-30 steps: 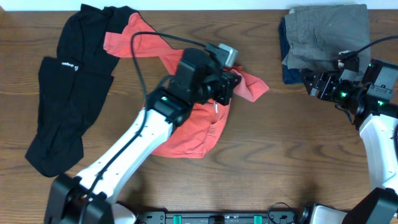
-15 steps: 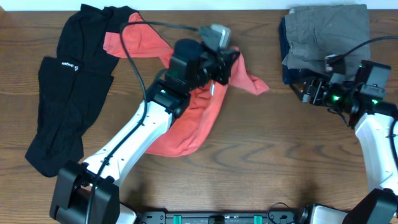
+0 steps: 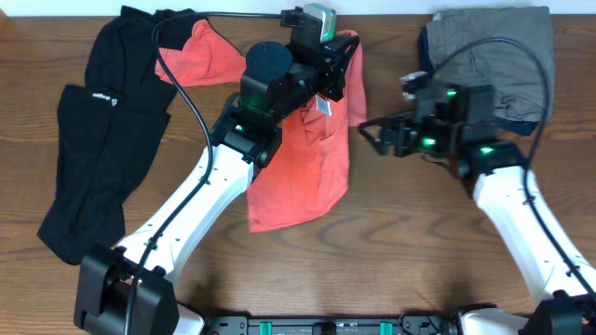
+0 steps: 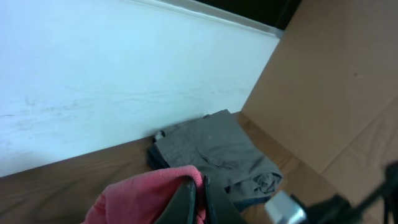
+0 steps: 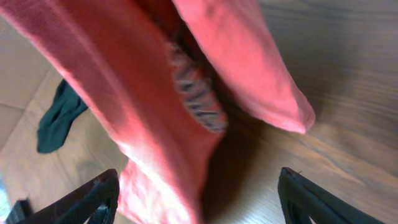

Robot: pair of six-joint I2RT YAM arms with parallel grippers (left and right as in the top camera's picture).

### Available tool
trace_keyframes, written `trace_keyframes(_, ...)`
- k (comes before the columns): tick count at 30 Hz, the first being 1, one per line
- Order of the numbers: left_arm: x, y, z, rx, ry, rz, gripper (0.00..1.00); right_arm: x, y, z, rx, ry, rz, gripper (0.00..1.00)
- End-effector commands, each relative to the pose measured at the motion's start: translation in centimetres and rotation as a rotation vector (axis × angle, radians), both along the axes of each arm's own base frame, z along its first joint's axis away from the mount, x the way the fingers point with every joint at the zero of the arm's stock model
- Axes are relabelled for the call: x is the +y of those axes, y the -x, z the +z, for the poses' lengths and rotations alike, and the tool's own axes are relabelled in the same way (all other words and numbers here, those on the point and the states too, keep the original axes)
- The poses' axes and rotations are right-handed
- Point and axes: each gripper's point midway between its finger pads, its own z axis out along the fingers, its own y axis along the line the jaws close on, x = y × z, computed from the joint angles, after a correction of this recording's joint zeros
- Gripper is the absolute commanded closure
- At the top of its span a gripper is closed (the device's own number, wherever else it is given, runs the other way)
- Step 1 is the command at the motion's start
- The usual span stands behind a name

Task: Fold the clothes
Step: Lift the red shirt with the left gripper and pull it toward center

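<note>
The coral-red T-shirt (image 3: 303,177) hangs lifted from its upper edge near the table's far side, its lower part draped on the wood. My left gripper (image 3: 343,67) is shut on that upper edge; in the left wrist view the fingers (image 4: 186,202) pinch the pink fabric (image 4: 140,196). My right gripper (image 3: 370,132) is open, just right of the shirt and facing it. In the right wrist view its fingers (image 5: 99,196) are spread wide and empty, with the hanging shirt (image 5: 180,106) close ahead.
A black garment (image 3: 102,140) lies spread at the left, partly under the shirt's far left corner. A folded grey and dark-blue pile (image 3: 489,56) sits at the far right corner and shows in the left wrist view (image 4: 214,152). The wooden table (image 3: 419,251) lies beneath.
My left gripper has lifted the shirt's edge up and toward the far side, stretching it out. My right arm has swung left from the grey pile to beside the shirt.
</note>
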Motion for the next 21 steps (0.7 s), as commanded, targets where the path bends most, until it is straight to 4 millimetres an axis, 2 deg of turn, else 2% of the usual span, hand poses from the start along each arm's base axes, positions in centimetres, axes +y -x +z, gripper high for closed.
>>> trace_keyframes(1,0.4,-0.2,2.6,-0.051,0.032,0.028,0.94,0.9,-1.2,0.5,-0.015,0.047,-0.138,0.19)
trace_keyframes(5,0.4,-0.2,2.6,-0.048,0.035,0.028,0.94,3.0,-2.0,-0.6,-0.045,0.104,-0.207,0.19)
trace_keyframes(11,0.5,-0.1,3.0,-0.052,0.041,0.03,0.94,4.4,-2.8,-4.3,-0.007,0.18,-0.309,0.22)
trace_keyframes(16,2.5,-0.7,4.0,-0.068,0.049,0.068,0.94,3.6,-2.6,-7.4,0.085,0.226,-0.371,0.3)
trace_keyframes(17,3.1,-0.8,4.3,-0.069,0.056,0.08,0.94,3.2,-2.5,-7.7,0.094,0.238,-0.386,0.34)
trace_keyframes(18,3.7,-1.0,4.6,-0.068,0.065,0.093,0.94,2.9,-2.5,-8.0,0.1,0.248,-0.398,0.45)
trace_keyframes(20,5.1,-1.3,5.4,-0.075,0.078,0.12,0.94,2.4,-2.6,-8.1,0.103,0.257,-0.41,0.72)
trace_keyframes(21,6.0,-1.3,5.9,-0.082,0.084,0.137,0.94,2.1,-2.8,-8.1,0.103,0.256,-0.417,0.93)
